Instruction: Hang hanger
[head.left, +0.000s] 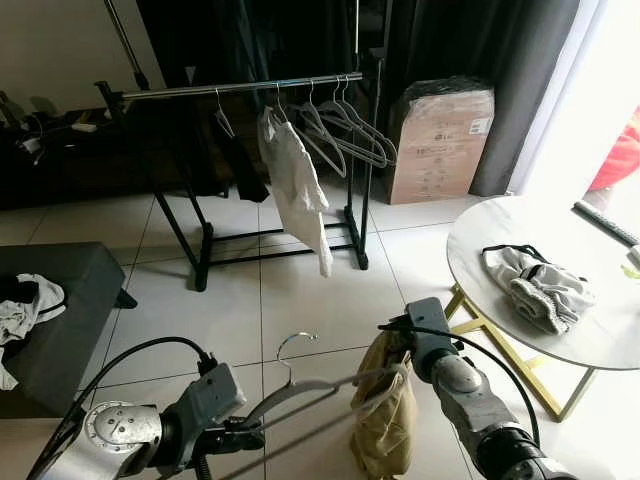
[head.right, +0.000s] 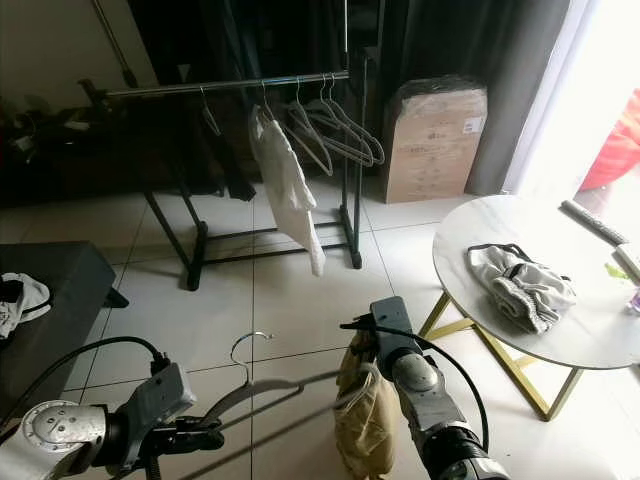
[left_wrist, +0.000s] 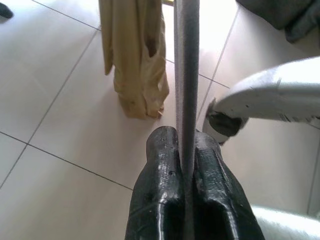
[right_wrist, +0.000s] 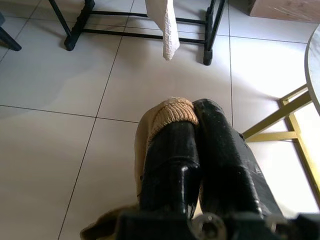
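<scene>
Slipping is the main risk: the tan garment (head.left: 385, 415) hangs from just the right gripper, not yet on the grey hanger (head.left: 300, 388), and could slide off if the grip loosens on the way to the rack (head.left: 240, 88), well ahead. The left gripper (left_wrist: 186, 165) is clamped tight on the hanger's bar; the right gripper (right_wrist: 200, 130) is pinched on the garment's knitted edge (a bump between them might twist the hook). Counted: one held hanger, roughly six on the rack, one white garment (head.left: 295, 185) hanging there.
</scene>
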